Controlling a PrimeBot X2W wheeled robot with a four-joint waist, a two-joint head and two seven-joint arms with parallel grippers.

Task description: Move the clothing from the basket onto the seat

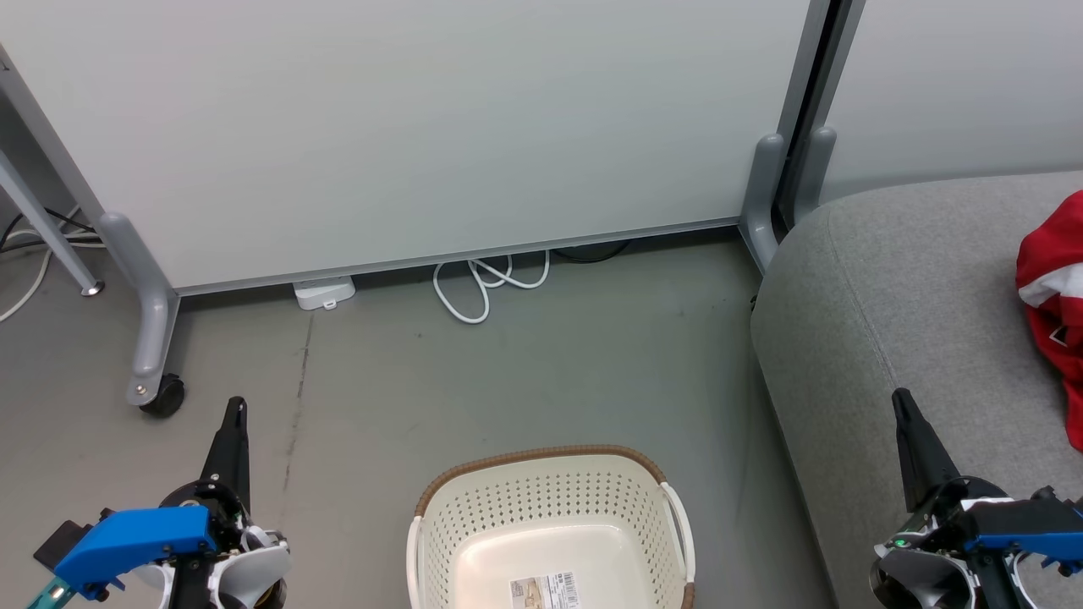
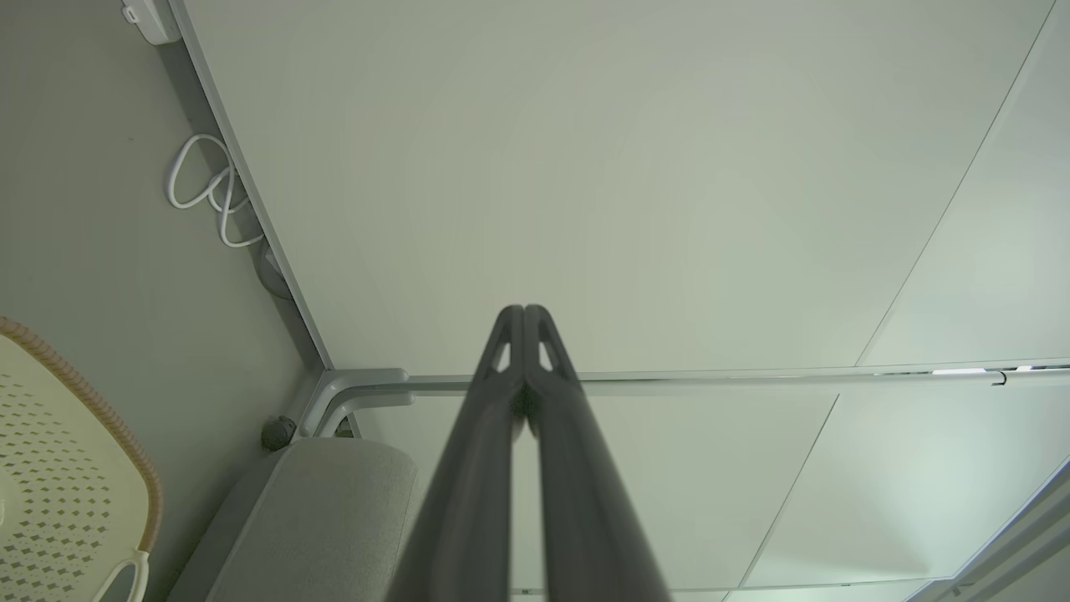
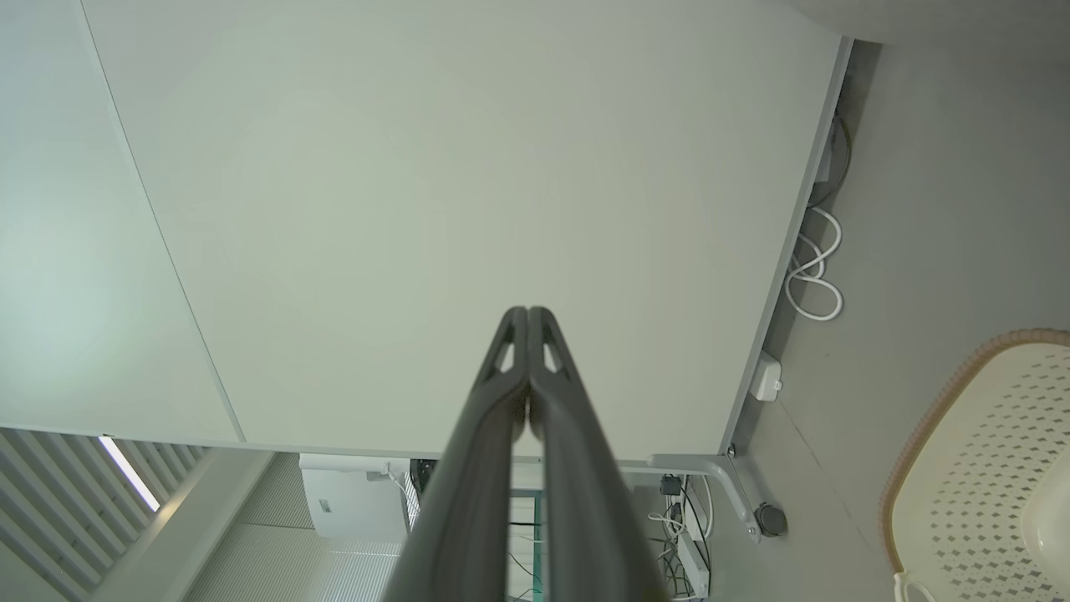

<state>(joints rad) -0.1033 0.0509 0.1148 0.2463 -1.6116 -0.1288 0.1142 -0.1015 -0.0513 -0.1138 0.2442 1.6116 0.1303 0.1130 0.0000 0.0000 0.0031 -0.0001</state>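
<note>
Left gripper [image 1: 236, 413] clenched, fingers pressed together, nothing between them. Right gripper [image 1: 902, 402] likewise clenched and empty, hovering over the near edge of the seat [image 1: 880, 279]. Between the two, closer to the body, sits the basket [image 1: 541, 455]. Its floor shows bare around the barcode sticker [image 1: 546, 589], but its near part is cut off, so you cannot confirm it is empty. The clothing [image 1: 1053, 279] lies on the seat beyond and right of the right gripper, partly out of frame. Judgement: task looks far from done. Risk: swing the right arm outward and its fingers could snag the red fabric and drag it off; sweep either arm inward low and you clip the basket rim
</note>
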